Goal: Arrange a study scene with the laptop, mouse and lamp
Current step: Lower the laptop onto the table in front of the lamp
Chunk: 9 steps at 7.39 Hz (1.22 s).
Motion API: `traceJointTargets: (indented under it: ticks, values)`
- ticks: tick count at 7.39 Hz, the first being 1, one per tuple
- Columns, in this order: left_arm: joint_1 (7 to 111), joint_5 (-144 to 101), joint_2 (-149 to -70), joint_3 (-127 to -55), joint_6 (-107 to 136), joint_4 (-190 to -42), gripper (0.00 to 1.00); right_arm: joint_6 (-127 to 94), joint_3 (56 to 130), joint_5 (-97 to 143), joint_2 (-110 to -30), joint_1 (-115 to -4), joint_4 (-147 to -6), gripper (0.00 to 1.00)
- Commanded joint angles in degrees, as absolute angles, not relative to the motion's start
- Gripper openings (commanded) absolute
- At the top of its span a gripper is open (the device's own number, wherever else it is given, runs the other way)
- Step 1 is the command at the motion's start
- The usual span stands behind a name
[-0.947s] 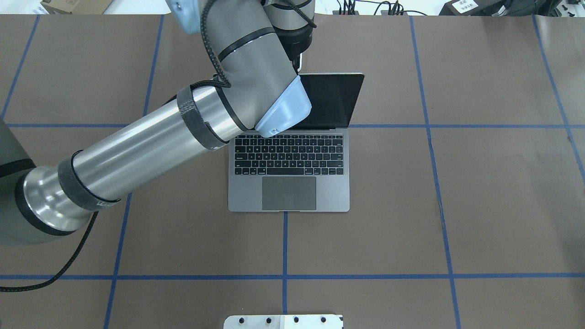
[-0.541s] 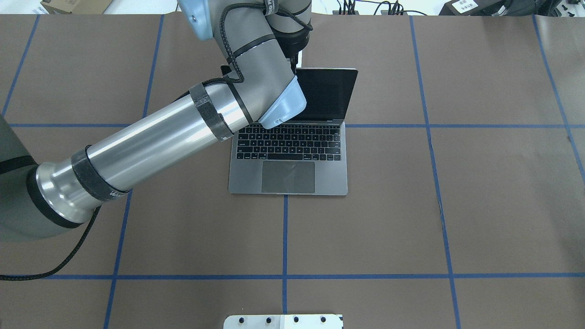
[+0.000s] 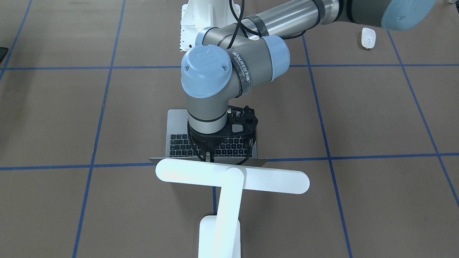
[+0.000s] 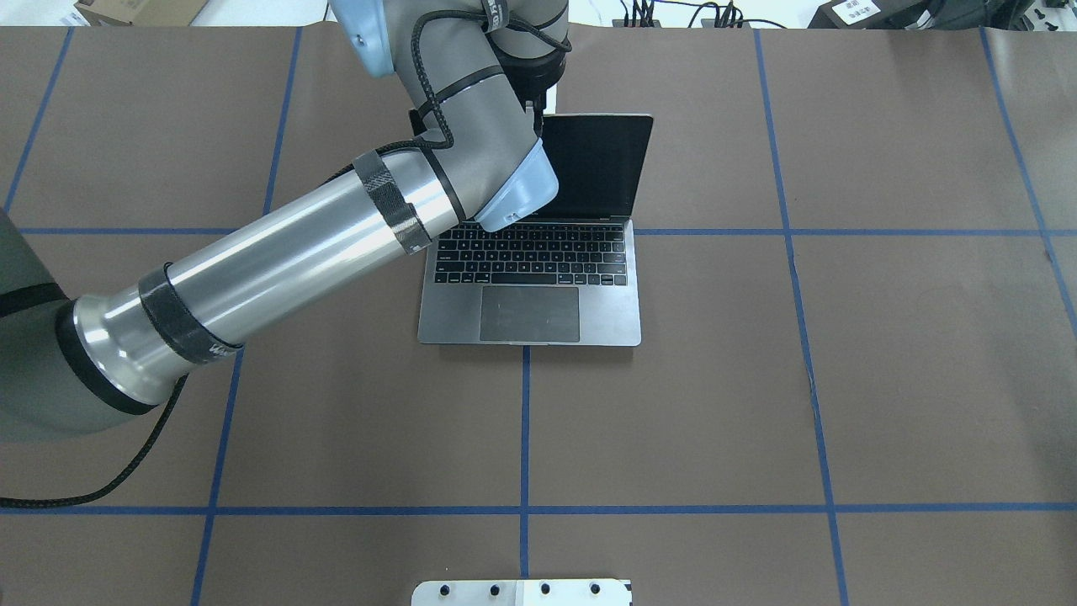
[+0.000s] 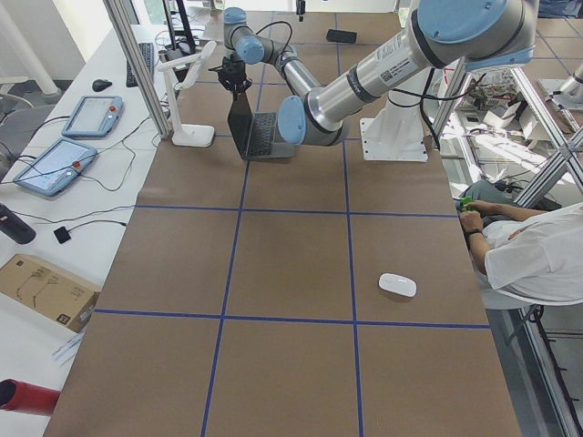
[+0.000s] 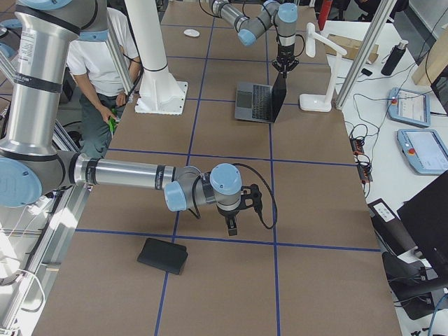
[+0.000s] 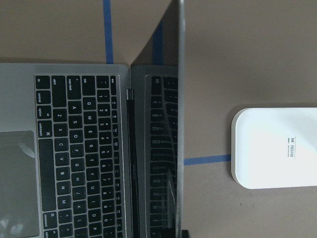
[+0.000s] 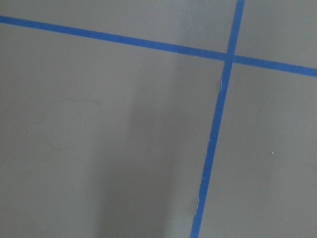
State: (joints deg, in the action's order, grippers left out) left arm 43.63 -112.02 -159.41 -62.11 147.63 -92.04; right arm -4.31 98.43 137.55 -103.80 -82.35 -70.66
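The dark-grey laptop [image 4: 606, 316] stands open on the brown table, keyboard toward the robot's base. My left gripper [image 3: 208, 156] is shut on the top edge of its lid near the middle; in the overhead view the wrist hides the fingers. The white lamp [image 3: 233, 177] stands just beyond the lid, its bar head higher than the lid's top and its base [image 7: 275, 148] behind the screen. The white mouse [image 3: 368, 37] lies far off on the robot's left side. My right gripper [image 6: 231, 224] hovers low over bare table; whether it is open or shut I cannot tell.
A black mouse pad [image 6: 162, 255] lies near the right arm. The white bolted pedestal [image 4: 522, 592] stands at the robot's base. A seated person [image 5: 537, 255] is beside the table on the robot's side. Tablets and cables lie off the far edge [image 5: 55, 164].
The laptop has slid away from the robot's base toward the lamp, carried along by my left gripper at its lid. The left arm has reached further out.
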Motion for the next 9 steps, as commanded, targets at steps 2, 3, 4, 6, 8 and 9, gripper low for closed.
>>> traceJointTargets:
  ticks: [2,3,4,6,8,9]
  values:
    - [44.7,-110.9,-159.1,-61.9,149.2,-92.4,0.0,-4.3,98.3,137.6,-103.9,-82.4,-70.7,0.99]
    - [44.8,-110.9,-159.1,-62.3,149.2,-92.4,0.0,-4.3,98.3,137.6,-103.9,-82.4,-70.7,0.99]
    - [44.7,-110.9,-159.1,-62.5,148.2,-92.5,0.55,-4.3,98.4,137.6,-103.9,-82.4,-70.7,0.99]
    - [44.6,-111.1,-158.6,-64.0,147.5,-91.9,1.0,-4.3,98.3,137.6,-103.9,-82.4,-70.7,0.99]
    - [45.3,-111.8,-153.7,-73.1,147.4,-90.0,1.0,-4.3,98.3,137.5,-103.7,-82.4,-70.7,0.99]
    - [45.6,-112.2,-148.2,-82.4,145.0,-87.7,1.0,-4.4,98.3,137.5,-103.7,-82.4,-70.7,0.99]
